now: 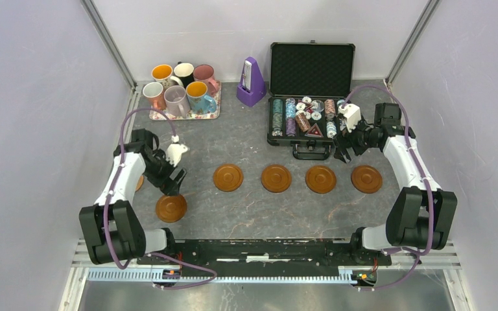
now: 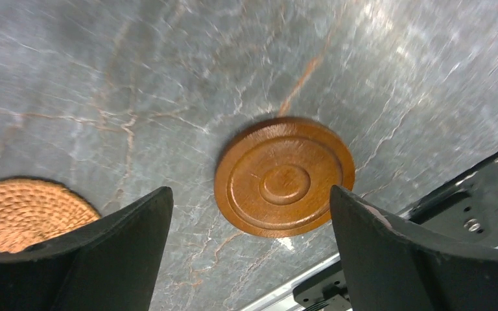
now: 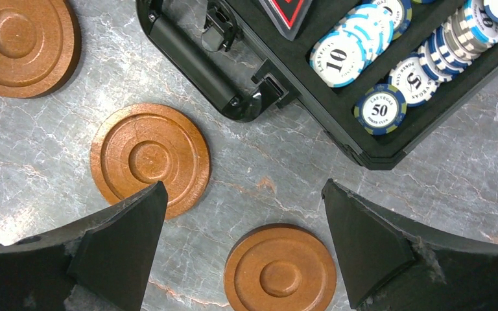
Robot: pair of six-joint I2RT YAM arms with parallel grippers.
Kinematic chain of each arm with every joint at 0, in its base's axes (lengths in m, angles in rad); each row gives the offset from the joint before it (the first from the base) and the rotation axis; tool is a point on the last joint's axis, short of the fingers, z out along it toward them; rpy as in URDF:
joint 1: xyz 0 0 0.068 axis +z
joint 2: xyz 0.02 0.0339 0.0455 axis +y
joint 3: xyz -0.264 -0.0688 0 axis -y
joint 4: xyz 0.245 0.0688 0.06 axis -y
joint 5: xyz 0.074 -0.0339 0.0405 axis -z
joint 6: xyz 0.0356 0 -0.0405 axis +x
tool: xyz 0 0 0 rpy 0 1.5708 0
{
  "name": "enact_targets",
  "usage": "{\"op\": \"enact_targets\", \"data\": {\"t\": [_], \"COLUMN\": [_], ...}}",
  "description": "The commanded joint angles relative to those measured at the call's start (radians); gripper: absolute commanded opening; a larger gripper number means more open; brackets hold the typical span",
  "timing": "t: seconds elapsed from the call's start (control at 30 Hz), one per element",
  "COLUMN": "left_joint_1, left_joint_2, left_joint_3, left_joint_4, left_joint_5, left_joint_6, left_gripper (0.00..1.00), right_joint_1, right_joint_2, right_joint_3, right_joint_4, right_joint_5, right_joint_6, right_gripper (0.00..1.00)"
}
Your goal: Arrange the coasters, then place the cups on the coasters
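Four reddish-brown coasters lie in a row across the middle of the table, from one (image 1: 227, 177) on the left to one (image 1: 366, 179) on the right. A fifth coaster (image 1: 171, 207) (image 2: 284, 176) lies nearer the front left. My left gripper (image 1: 174, 186) (image 2: 248, 191) hovers open just above it, with nothing between the fingers. My right gripper (image 1: 342, 150) (image 2: 243, 184) is open over the right end of the row, where three coasters show below it, the nearest (image 3: 280, 269). Several cups (image 1: 176, 100) stand together on a tray (image 1: 183, 118) at the back left.
A woven orange disc (image 2: 26, 214) lies left of the front coaster, mostly hidden under my left arm in the top view. An open black case (image 1: 311, 65) (image 3: 363, 152) of poker chips sits at the back right. A purple metronome (image 1: 251, 81) stands beside it.
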Motion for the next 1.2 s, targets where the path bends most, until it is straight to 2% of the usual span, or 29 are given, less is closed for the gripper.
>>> {"op": "enact_targets", "data": {"t": [0.0,0.27,0.43,0.63,0.83,1.07,1.17], "left_joint_1": [0.042,0.045,0.043,0.03,-0.033,-0.128,-0.133], "left_joint_2": [-0.003,-0.014,0.02,0.118,0.212,0.336,0.381], "left_joint_3": [-0.085,-0.231,-0.256,-0.195,-0.079,0.044,0.101], "left_joint_4": [0.02,0.135,0.228,0.325,0.364,0.416,0.419], "left_joint_5": [-0.007,-0.101,-0.124,-0.129,-0.097,-0.105,-0.101], "left_joint_6": [0.227,0.358,0.338,0.239,0.098,-0.038,-0.077], "left_gripper": [0.93,0.85,0.77,0.69,0.64,0.61,0.61], "right_joint_1": [0.019,0.019,0.019,0.02,0.019,0.019,0.019], "right_joint_2": [-0.008,-0.012,-0.007,0.014,0.026,0.028,0.025], "right_joint_3": [0.013,0.021,0.026,0.045,0.049,0.055,0.056], "right_joint_4": [0.022,0.0,0.002,0.002,0.012,0.019,0.018], "right_joint_5": [-0.027,0.001,0.005,0.005,0.001,0.007,0.013], "right_joint_6": [0.017,-0.011,-0.011,-0.006,0.01,0.023,0.025], "right_gripper": [0.98,0.98,0.98,0.98,0.98,0.98,0.98]}}
